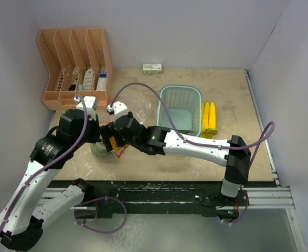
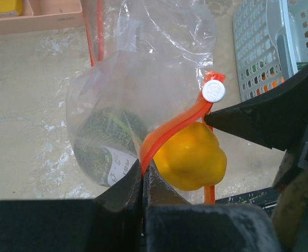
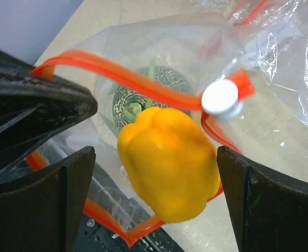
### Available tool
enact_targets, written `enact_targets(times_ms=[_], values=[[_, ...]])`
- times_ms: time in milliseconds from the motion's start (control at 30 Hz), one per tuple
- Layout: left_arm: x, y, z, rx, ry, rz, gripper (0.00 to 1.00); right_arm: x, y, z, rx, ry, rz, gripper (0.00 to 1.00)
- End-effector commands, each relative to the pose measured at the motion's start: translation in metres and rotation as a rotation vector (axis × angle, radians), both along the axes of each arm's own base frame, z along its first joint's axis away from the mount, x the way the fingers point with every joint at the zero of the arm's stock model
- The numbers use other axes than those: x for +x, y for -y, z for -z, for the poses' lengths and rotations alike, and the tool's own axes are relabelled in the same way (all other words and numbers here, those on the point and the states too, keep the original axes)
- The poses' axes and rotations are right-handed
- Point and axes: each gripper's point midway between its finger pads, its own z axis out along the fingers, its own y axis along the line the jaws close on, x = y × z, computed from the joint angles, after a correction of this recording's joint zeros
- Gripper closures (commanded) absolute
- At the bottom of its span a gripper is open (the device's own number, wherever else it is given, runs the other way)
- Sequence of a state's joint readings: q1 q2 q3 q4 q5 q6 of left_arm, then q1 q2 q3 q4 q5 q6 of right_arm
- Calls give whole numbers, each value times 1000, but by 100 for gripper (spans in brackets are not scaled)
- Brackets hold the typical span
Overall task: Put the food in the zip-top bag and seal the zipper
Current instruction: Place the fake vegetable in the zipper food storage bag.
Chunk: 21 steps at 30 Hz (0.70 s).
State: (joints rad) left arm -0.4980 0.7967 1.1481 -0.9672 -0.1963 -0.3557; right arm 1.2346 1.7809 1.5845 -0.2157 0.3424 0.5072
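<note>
Status: partway, roughly half at best. Left end effector (image 2: pixel 143 176) is clamped tight on the orange zipper strip (image 2: pixel 170 127) of the zip-top bag (image 2: pixel 104 79), holding the mouth up and open. Right end effector (image 3: pixel 155 157) is spread fully wide with nothing gripped. The yellow pepper-shaped fruit (image 3: pixel 167 163) sits between its fingers, clear of both pads, right in the bag mouth. From the right wrist view the zipper loop runs around the fruit, so I judge it to be going in, but the clear plastic makes it hard to tell whether it's fully past the lip. The round green head (image 2: pixel 104 142) is already inside, low in the bag. The white slider (image 2: pixel 213 91) is parked at one end of the strip and the zipper is unsealed. Bananas (image 1: pixel 209 118) lie on the worktop (image 1: pixel 232 89) at 3 o'clock of the basket (image 1: pixel 180 88), well apart from the bag, which is at 9 o'clock of the basket. A dark green thing (image 2: pixel 254 71) shows through the basket mesh — possibly the long vegetable, can't confirm. Left to do: seat the fruit, load the bananas and any other food, then run the slider across to seal. Mouth needs to stay open for the bananas — they're the bulky item.
</note>
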Motion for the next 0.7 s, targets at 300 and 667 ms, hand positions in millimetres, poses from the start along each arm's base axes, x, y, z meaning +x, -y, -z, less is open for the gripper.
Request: enact_targets(times_ms=[300,667], values=[[2,3,-14,-33,40,-4,100,-26,58,-48,177,-22,45,1],[-1,0,-17,-33,46,-8,100,-39,72,7,138,-133,74,32]])
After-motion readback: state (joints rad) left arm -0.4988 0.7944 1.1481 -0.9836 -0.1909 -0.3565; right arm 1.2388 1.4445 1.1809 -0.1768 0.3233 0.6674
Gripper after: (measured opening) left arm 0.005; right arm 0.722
